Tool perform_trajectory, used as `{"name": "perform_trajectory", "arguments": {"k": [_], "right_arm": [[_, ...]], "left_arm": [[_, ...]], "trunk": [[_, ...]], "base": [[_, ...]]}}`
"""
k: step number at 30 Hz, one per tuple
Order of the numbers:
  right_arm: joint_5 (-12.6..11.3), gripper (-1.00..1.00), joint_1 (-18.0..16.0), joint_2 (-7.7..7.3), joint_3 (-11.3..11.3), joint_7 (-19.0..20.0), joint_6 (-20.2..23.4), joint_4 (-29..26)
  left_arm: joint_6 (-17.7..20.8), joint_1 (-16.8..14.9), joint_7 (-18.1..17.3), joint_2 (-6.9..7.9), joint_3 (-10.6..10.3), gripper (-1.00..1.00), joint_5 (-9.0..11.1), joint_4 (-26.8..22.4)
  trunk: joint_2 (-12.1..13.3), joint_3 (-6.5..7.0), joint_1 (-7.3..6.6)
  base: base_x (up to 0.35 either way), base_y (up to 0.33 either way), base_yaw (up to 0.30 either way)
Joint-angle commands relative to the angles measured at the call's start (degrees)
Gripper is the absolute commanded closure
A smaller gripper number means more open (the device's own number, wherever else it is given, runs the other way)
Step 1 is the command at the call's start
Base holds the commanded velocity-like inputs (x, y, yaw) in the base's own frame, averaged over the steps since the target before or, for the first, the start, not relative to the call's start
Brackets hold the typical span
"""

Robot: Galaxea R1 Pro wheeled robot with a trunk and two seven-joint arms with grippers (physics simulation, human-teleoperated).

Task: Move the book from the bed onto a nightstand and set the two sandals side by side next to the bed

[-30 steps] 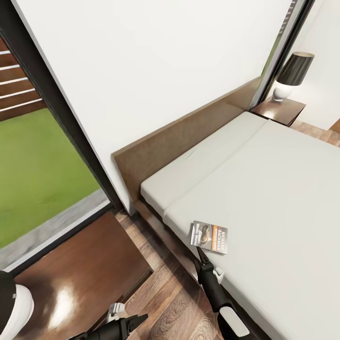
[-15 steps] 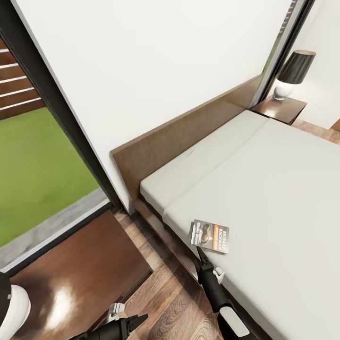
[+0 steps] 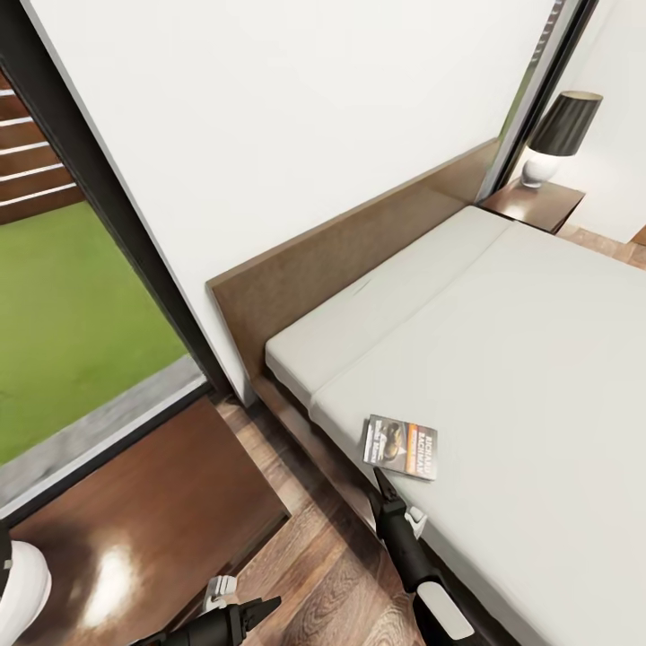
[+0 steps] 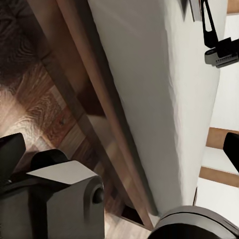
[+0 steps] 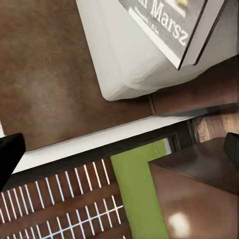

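Head view: the book [image 3: 400, 447] lies flat on the bed [image 3: 520, 359], close to its near-left edge. The right gripper [image 3: 384, 485] sits just short of the book's near edge, its tip almost touching; jaws look wide open, nothing held. The left gripper [image 3: 260, 609] hangs low over the floor [image 3: 332, 574], jaws wide open, empty. A nightstand [image 3: 161, 529] stands near left, another nightstand [image 3: 536, 205] with a lamp [image 3: 558, 135] at the far right.

Left wrist view: the bed's side and frame, with the right gripper [image 4: 206, 22] at the mattress edge.

Right wrist view: the book's [image 5: 167, 22] corner close ahead.

Step, as I judge it: reaching for the book. Next move calls for bringing the open jaws around and pinching the book's near edge. Its long axis runs left-right, spine lettering at the right end. No sandals seen.
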Motion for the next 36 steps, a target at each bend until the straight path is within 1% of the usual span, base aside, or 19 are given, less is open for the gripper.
{"name": "perform_trajectory", "arguments": {"k": [1,11,14,18,19,21,23,24,26,27,29,32,35,36], "right_arm": [[-0.47,-1.00,-0.04,0.03,-0.14,0.20,0.60,0.02],[-0.47,-1.00,-0.05,0.03,-0.14,0.20,0.60,0.02],[-0.47,-1.00,-0.01,0.03,-0.14,0.20,0.60,0.02],[-0.47,-1.00,-0.04,0.03,-0.14,0.20,0.60,0.02],[-0.47,-1.00,-0.03,0.03,-0.14,0.20,0.60,0.02],[-0.47,-1.00,-0.02,0.03,-0.14,0.20,0.60,0.02],[-0.47,-1.00,-0.03,0.00,-0.14,0.20,0.60,0.02],[-0.47,-1.00,-0.02,-0.01,-0.14,0.20,0.60,0.02],[-0.47,-1.00,0.00,-0.02,-0.14,0.20,0.60,-0.02],[-0.47,-1.00,-0.02,-0.03,-0.14,0.20,0.60,-0.01],[-0.47,-1.00,-0.02,-0.04,-0.14,0.20,0.60,-0.05],[-0.47,-1.00,-0.02,-0.05,-0.14,0.20,0.60,-0.09],[-0.47,-1.00,-0.02,-0.05,-0.14,0.20,0.60,-0.14],[-0.47,-1.00,-0.01,-0.05,-0.14,0.20,0.60,-0.15]], "left_arm": [[0.58,-0.03,-0.05,0.07,-0.30,-1.00,0.59,-0.03],[0.60,-0.03,-0.05,0.03,-0.33,-1.00,0.61,-0.03],[0.64,-0.03,-0.12,0.00,-0.92,-1.00,0.62,-0.09],[0.75,-0.03,-0.28,-0.32,-2.93,-1.00,0.63,-0.29],[0.81,-0.03,-0.70,-0.84,-4.91,-1.00,0.64,-0.67],[0.82,-0.03,-1.40,-0.97,-5.75,-1.00,0.64,-0.88],[0.84,-0.11,-3.93,-1.04,-6.79,-1.00,0.61,-1.14],[0.84,-0.15,-4.82,-1.01,-6.93,-1.00,0.60,-1.16],[0.84,-0.23,-9.31,-0.74,-7.32,-1.00,0.52,-1.22],[0.84,-0.24,-10.53,-0.63,-7.38,-1.00,0.48,-1.23],[0.85,-0.27,-14.66,0.02,-7.53,-1.00,0.13,-1.19],[0.80,-0.28,-16.60,0.41,-7.62,-1.00,-0.37,-1.13],[0.77,-0.29,-17.60,0.64,-7.67,-1.00,-0.69,-1.10],[0.77,-0.29,-17.95,0.85,-7.68,-1.00,-0.75,-1.09]], "trunk": [[-0.44,-0.22,0.23],[-4.45,-2.01,2.42],[-4.45,-2.01,2.42],[-4.45,-2.01,2.42],[-4.45,-2.01,2.42],[-4.45,-2.01,2.42],[-4.45,-2.01,2.42],[-4.45,-2.01,2.42],[-4.45,-2.01,2.42],[-4.45,-2.01,2.42],[-4.45,-2.01,2.42],[-4.45,-2.01,2.42],[-4.45,-2.01,2.42],[-4.85,-2.19,2.64]], "base": [[0.000,0.000,0.000],[0.000,0.000,0.000],[0.000,0.000,0.000],[0.000,0.000,0.000],[0.000,0.000,0.000],[0.000,0.000,0.000],[0.000,0.000,0.000],[0.000,0.000,0.000],[0.000,0.000,0.000],[0.000,0.000,0.000],[0.000,0.000,0.000],[0.000,0.000,0.000],[0.000,0.000,0.000],[0.000,0.000,0.000]]}}
